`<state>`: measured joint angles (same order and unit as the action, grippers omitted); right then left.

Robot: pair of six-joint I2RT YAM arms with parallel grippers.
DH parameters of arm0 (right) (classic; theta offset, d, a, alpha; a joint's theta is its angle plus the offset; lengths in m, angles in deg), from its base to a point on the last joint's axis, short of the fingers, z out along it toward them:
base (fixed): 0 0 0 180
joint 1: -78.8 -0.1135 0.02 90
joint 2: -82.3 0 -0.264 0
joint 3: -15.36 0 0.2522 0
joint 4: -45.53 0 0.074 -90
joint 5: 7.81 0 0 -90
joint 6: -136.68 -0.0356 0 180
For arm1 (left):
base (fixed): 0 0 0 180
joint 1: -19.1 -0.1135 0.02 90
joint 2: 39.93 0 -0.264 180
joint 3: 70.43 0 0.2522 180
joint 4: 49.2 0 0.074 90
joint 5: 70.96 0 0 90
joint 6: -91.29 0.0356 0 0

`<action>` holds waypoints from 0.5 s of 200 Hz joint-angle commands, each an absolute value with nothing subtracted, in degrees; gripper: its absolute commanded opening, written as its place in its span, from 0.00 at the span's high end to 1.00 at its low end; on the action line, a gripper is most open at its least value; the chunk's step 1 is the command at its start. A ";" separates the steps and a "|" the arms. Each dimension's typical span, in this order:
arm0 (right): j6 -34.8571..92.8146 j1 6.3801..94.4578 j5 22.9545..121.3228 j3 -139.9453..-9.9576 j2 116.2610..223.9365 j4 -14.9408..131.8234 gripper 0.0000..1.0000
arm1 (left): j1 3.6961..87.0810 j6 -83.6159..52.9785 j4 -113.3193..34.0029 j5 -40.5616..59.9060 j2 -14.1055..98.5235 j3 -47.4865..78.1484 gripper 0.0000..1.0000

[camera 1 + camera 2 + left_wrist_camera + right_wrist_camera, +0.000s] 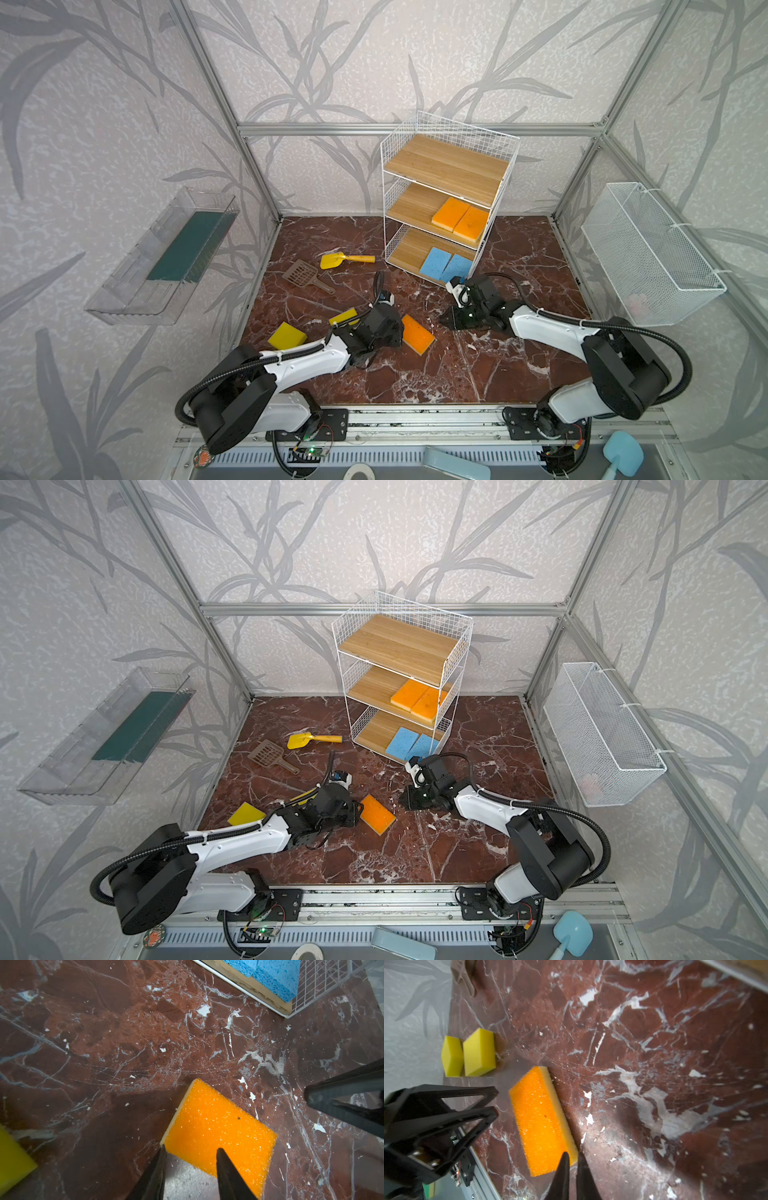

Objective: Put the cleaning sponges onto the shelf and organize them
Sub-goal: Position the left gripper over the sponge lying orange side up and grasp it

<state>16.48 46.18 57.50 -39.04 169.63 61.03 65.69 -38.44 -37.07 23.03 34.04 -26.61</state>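
The shelf [449, 166] [399, 646] stands at the back with two orange sponges [459, 218] on its middle board and two blue sponges [444, 264] [270, 974] on its bottom board. A third orange sponge [417, 334] [377, 813] [218, 1122] [539, 1120] lies flat on the marble floor. My left gripper [399, 332] [191, 1149] is at its near corner, jaws apart, one fingertip over the sponge. My right gripper [444, 322] [572, 1155] is shut by the sponge's other end, holding nothing. Two yellow sponges [286, 336] [345, 316] [478, 1052] lie just behind the left arm.
A yellow scoop [345, 259] and a brown slotted scoop [303, 274] lie on the floor left of the shelf. A clear tray [162, 257] hangs on the left wall and a white mesh basket [652, 253] on the right wall.
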 commanded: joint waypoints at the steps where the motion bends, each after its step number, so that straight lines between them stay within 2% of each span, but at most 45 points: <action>1: 17.23 46.15 57.04 -40.76 171.76 60.79 0.92 | 65.24 -40.70 -38.60 22.23 32.45 -27.71 0.59; 63: 17.22 40.66 57.53 -41.33 175.98 60.82 0.94 | 64.48 -42.22 -39.03 23.02 29.69 -31.69 0.49; 100: 14.61 35.09 57.21 -42.97 177.09 59.56 0.94 | 64.11 -43.59 -35.80 27.47 24.26 -33.90 0.50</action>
